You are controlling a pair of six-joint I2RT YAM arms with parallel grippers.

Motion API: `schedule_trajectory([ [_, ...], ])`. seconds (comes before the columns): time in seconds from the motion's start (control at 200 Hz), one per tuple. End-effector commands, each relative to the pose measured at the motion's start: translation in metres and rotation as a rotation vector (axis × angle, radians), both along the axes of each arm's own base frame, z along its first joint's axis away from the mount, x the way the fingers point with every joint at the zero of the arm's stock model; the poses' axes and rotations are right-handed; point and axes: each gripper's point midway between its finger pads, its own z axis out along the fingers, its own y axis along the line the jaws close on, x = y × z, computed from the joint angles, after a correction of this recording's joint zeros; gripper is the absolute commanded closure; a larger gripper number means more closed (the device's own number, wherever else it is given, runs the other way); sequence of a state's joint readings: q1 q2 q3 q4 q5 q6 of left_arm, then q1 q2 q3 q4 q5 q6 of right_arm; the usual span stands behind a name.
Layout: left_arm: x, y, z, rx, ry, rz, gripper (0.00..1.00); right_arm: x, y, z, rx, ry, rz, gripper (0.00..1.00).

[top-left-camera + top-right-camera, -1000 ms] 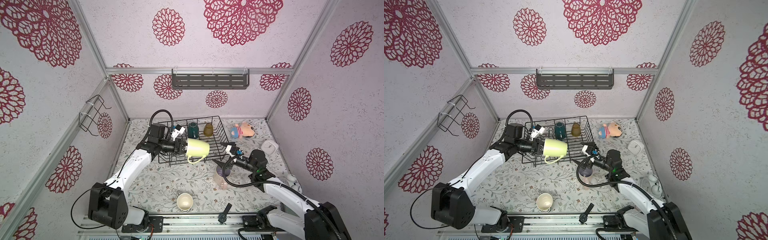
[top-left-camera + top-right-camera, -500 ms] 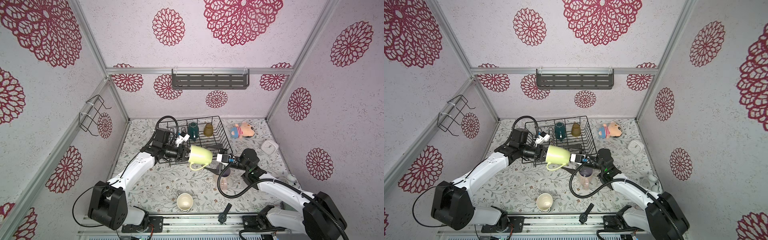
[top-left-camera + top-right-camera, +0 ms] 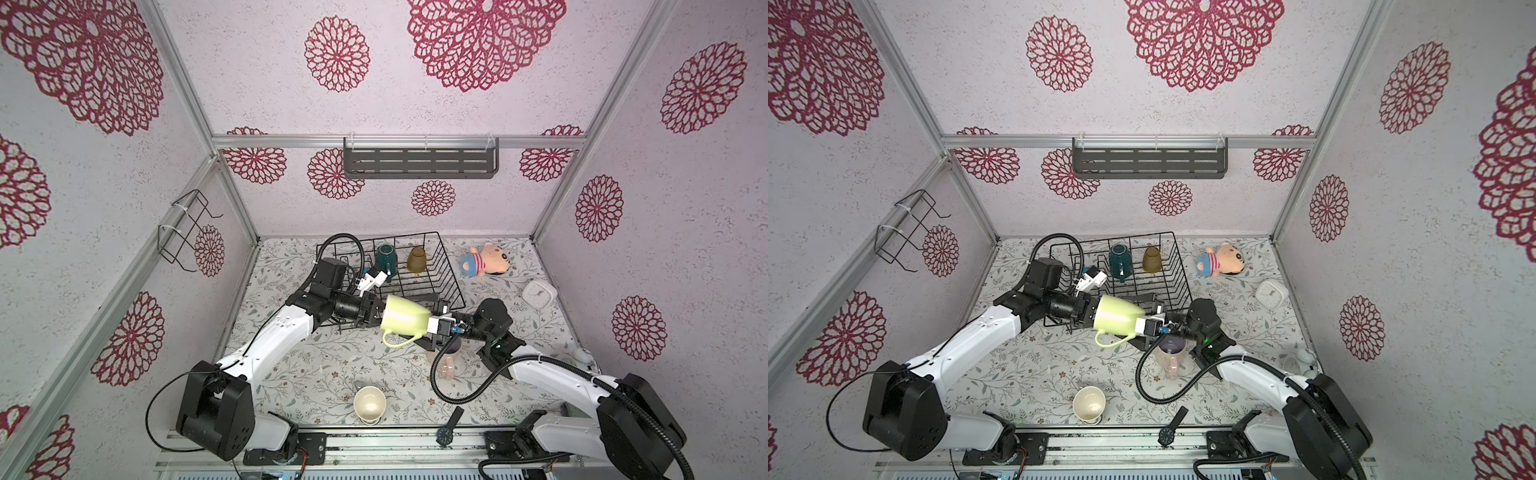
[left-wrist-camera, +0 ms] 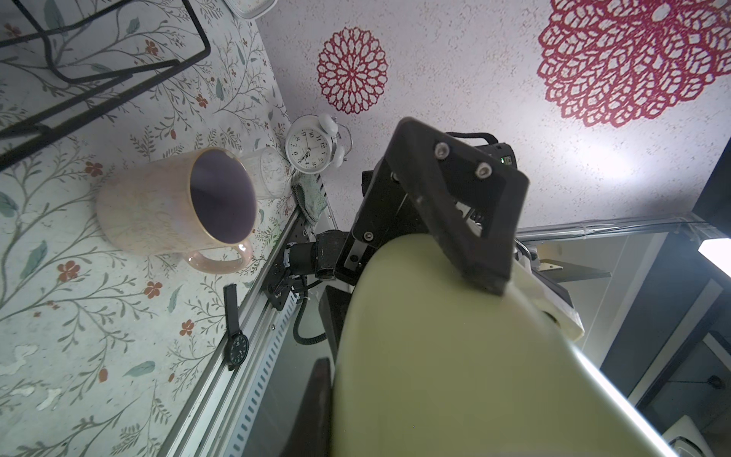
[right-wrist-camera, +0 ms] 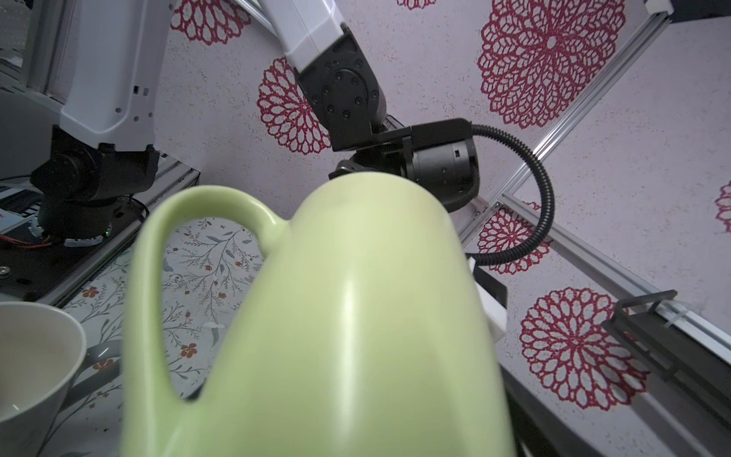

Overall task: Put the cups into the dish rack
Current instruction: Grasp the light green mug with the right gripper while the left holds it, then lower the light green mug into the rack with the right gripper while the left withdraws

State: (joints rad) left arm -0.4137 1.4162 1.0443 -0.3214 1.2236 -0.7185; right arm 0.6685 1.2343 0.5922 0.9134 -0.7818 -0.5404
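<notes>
We've got the rigid, glossy pale yellow-green mug [image 3: 405, 320] pinched in left gripper [image 3: 376, 312]; right gripper [image 3: 432, 322] spread around its far end. Slippery glaze, so we clamp the body, not the handle.

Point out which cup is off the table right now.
The pale yellow-green mug, held sideways in mid-air between the two hands; the other cups stand in the black wire dish rack or on the table.

A lab test booth is shown: patterned panels [image 3: 457, 104] framed by aluminium rails [image 3: 399, 142], with bolted arms.
</notes>
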Motion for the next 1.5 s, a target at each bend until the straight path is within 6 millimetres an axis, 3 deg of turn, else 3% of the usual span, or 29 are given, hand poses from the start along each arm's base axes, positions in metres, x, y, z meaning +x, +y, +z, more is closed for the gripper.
schedule_trajectory([
  [0.0,-0.001,-0.004,0.019,-0.081,-0.041,-0.042,1.0,-0.013,-0.003,0.033,0.102,-0.116,0.018,0.07],
  [0.14,-0.004,-0.004,0.023,-0.1,-0.041,-0.068,1.0,-0.019,-0.008,0.041,0.153,-0.149,0.019,0.03],
  [0.28,0.002,-0.005,0.019,-0.094,-0.026,-0.062,1.0,-0.02,-0.007,0.044,0.165,-0.145,0.032,0.04],
  [0.671,0.002,-0.003,0.028,-0.112,-0.056,-0.068,0.93,-0.005,-0.002,0.032,0.125,-0.088,0.007,0.24],
  [0.866,0.013,0.004,0.022,-0.102,-0.051,-0.035,0.72,0.004,0.0,0.031,0.118,-0.042,0.011,0.32],
  [1.146,0.056,0.034,0.012,-0.075,-0.064,0.16,0.61,0.048,-0.012,0.023,0.078,0.097,-0.094,0.4],
  [1.496,0.109,0.108,-0.004,0.047,-0.168,0.57,0.56,0.131,-0.047,-0.025,-0.19,0.418,-0.474,0.42],
])
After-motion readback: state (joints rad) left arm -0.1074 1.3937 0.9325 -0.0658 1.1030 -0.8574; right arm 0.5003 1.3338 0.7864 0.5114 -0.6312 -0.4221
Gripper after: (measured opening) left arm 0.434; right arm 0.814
